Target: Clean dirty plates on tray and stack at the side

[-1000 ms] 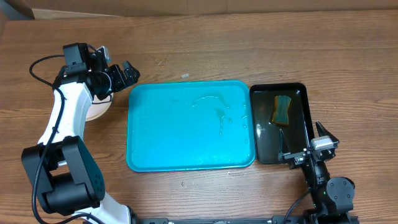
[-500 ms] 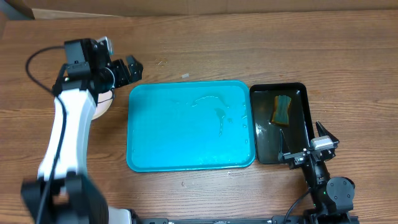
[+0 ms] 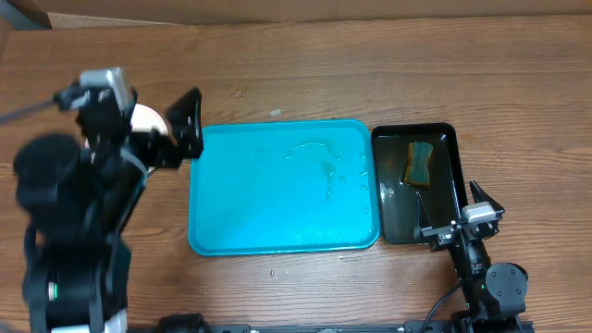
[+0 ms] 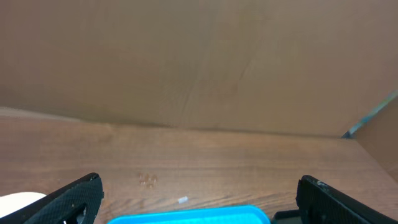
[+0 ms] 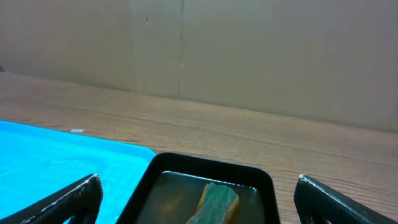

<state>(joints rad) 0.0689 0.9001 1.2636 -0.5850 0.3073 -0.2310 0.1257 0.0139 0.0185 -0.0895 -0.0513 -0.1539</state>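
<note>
From my console the tray (image 3: 277,217) sits mid-worktop (image 3: 370,74) with nothing on it but faint wet streaks near its 1 o'clock corner, so I judge the wiping and clearing done. The plates (image 3: 146,118) show only as a white sliver off the tray's 10 o'clock corner, mostly hidden under my blurred left arm. I cannot count them or confirm all three are stacked there, and I cannot see whether any smears remain. The left hand (image 3: 188,125) hovers by that same corner, released with its fingers spread wide and gripping nothing. Its wrist view shows only the tray's far rim and a bit of white plate at 8 o'clock. The black tray (image 3: 393,213) lies just beside the tray at 3 o'clock, with the sponge (image 3: 421,164) resting in its far end. The right hand (image 3: 450,211) is parked at the black tray's 5 o'clock corner, also released and empty. What is left, as I read it, is parking the left arm and checking the stack once it is uncovered.
</note>
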